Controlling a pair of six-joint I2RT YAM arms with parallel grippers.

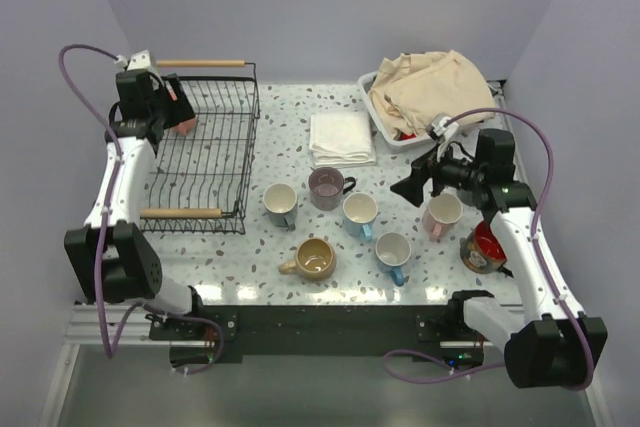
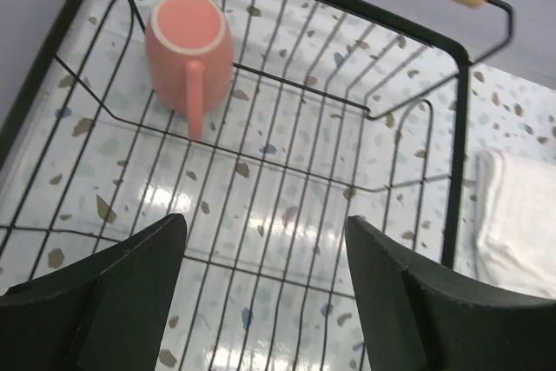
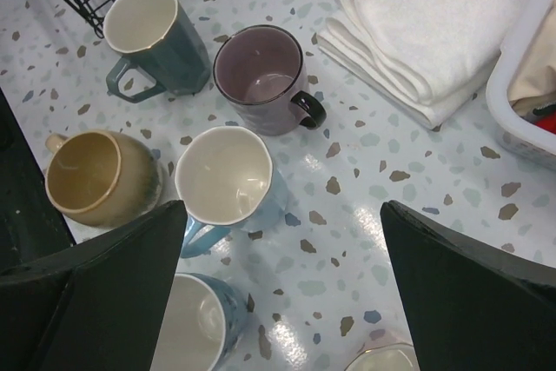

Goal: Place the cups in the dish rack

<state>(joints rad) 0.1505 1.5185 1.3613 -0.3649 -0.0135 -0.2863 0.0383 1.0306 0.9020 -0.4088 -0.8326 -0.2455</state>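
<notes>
Eight mugs, top view: on the table right of the dish rack [image 1: 205, 152]; grey-teal mug [image 1: 280, 204] nearest it, dark patterned mug [image 1: 483, 247] farthest.
Pink mug [image 1: 183, 119], top view: inside the rack at its far left corner, just beside the left gripper [image 1: 167, 97].
Right gripper [image 1: 415, 179], top view: well right of the rack, between mauve mug [image 1: 327, 188] and pale pink mug [image 1: 441, 214].
Left jaws, left wrist view: apart, holding nothing; pink mug [image 2: 187, 45] on the rack floor ahead and left of the gap, clear of both fingers, handle towards the jaws.
Right jaws, right wrist view: spread wide, empty; light blue mug [image 3: 228, 175] upright, just beside the rack-side finger [image 3: 113, 284], off the gap's centre.
Next move, a judgement: the right arm is nearer the loose mugs; it would need to shift rackward to centre the light blue mug.
</notes>
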